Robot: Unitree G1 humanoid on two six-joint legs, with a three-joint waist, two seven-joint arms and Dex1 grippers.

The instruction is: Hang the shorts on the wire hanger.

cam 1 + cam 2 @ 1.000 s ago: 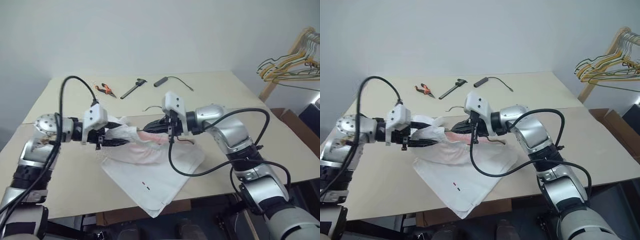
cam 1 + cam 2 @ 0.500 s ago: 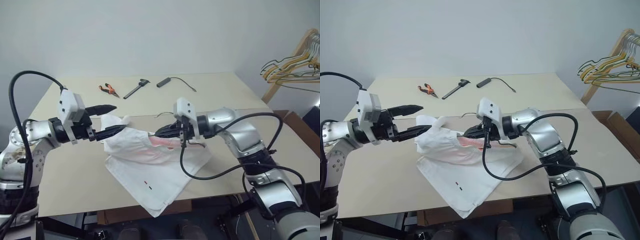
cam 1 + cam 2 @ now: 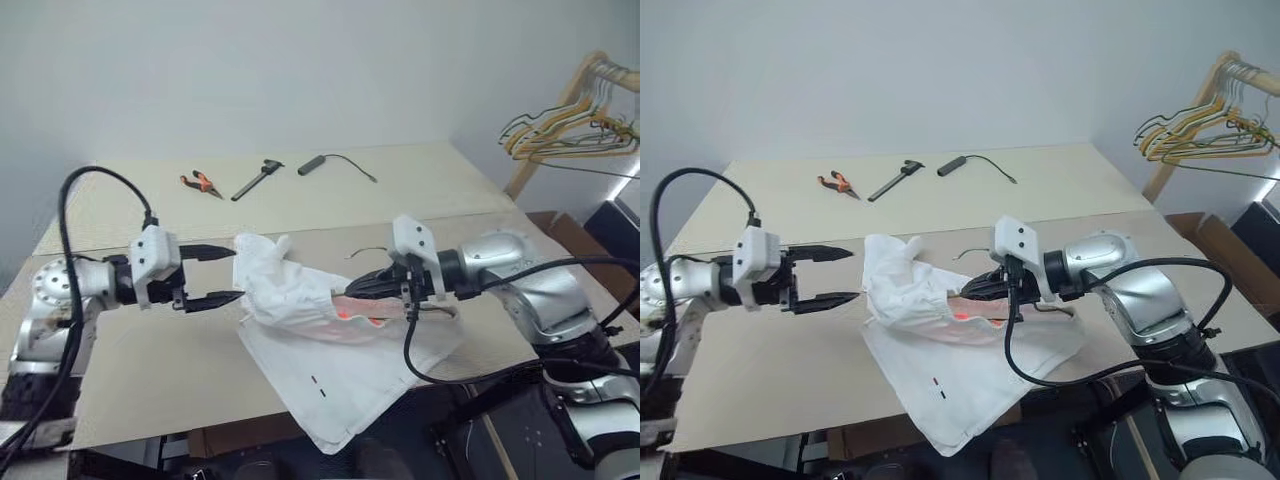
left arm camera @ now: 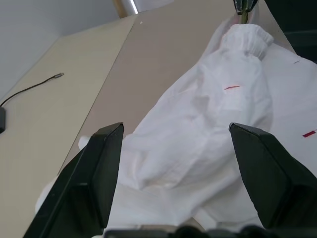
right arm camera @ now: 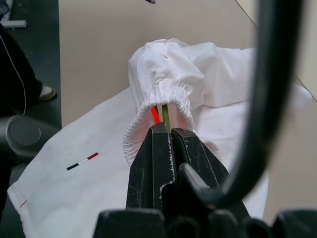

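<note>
Fingers (image 3: 825,275) on your left arm spread wide, gripping nothing, just beside bunched end of shorts (image 3: 940,320). Right fingers (image 5: 163,144) pressed together, clamped on wire hanger (image 5: 166,115) at gathered waistband, hanger running inside cloth. Shorts lie crumpled near front edge of tabletop (image 3: 1060,190), one hem overhanging. Pliers (image 3: 835,183) well apart at far side.

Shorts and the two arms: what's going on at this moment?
The right gripper is shut on the wire hanger, whose wire runs into the gathered waistband of the white shorts. The shorts lie bunched on the table, partly over its near edge. The left gripper stands open beside the cloth, holding nothing.
</note>
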